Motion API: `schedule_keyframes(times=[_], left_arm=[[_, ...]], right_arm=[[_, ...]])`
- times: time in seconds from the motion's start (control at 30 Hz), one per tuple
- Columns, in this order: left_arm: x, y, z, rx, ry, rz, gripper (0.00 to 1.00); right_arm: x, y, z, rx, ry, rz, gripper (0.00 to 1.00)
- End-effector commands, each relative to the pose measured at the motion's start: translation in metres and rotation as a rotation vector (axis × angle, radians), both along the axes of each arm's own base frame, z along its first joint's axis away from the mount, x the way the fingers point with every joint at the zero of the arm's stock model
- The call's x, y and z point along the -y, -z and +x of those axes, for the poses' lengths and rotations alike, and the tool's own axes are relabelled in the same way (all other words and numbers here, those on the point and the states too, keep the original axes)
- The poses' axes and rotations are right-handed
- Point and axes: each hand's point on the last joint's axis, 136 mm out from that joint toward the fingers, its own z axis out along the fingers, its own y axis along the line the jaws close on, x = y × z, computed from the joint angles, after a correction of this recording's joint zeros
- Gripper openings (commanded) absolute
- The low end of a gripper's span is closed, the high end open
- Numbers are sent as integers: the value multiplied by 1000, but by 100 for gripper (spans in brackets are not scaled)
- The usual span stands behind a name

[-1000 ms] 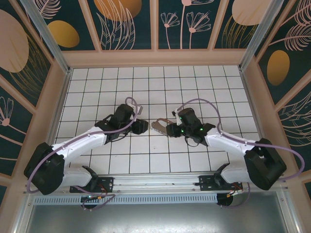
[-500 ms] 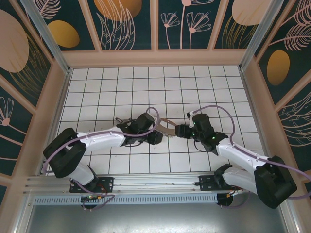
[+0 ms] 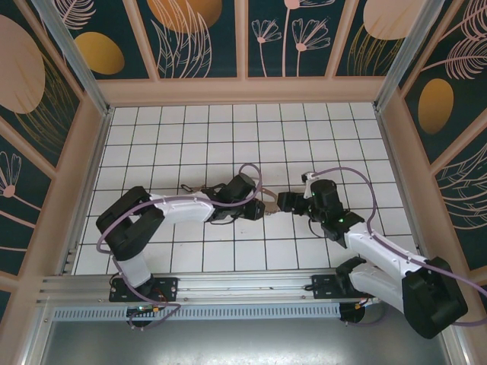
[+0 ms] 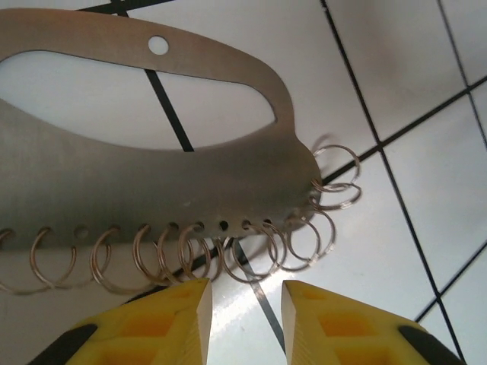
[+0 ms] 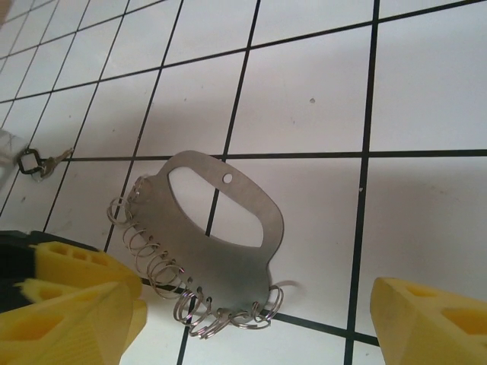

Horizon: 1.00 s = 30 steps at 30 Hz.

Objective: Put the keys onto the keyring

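Keyring (image 5: 221,266) lies flat on the white tiled table (image 5: 426,91) near its middle, between the two arms. It's a grey metal plate with an oval cutout and a row of wire rings (image 4: 228,255) along one edge. Left pincer (image 4: 246,293) sits low just short of those rings, yellow fingers narrowly apart, bare tile showing in the gap, nothing pinched. Right pincer (image 5: 257,304) faces the plate from the other side, fingers spread wide, holding nothing. One key (image 5: 47,162) with a dark head lies on the table well apart from the plate, off toward the left side; no key on any ring that I can make out. Step in hand, as I judge it: lining up on the keyring to steady it, before any threading. Next move likely needs one pincer to pin the plate or a single ring while the other fetches the key. Rings are thin and crowded, so picking out just one looks fiddly, and the plate could slide.
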Motion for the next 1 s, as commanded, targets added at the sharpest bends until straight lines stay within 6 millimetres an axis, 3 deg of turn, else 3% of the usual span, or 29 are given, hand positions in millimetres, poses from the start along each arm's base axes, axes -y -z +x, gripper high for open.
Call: schedule_keyframes(times=[0.0,0.13,0.43,0.7,0.97], left_arm=[[6,-2,11,21,-26,20,30],[1,6,17,29,-43,74,24],[-7,19,17,30,-51,146,25],[0,27,16,28,-27,171,27],[-7,29,14,93,-10,297,27]], right_arm=[[6,-5,2,38,14,13,82],[11,-6,2,48,22,18,82],[14,-5,5,50,22,30,83],[15,-6,6,55,28,33,83],[19,-9,7,64,37,29,83]])
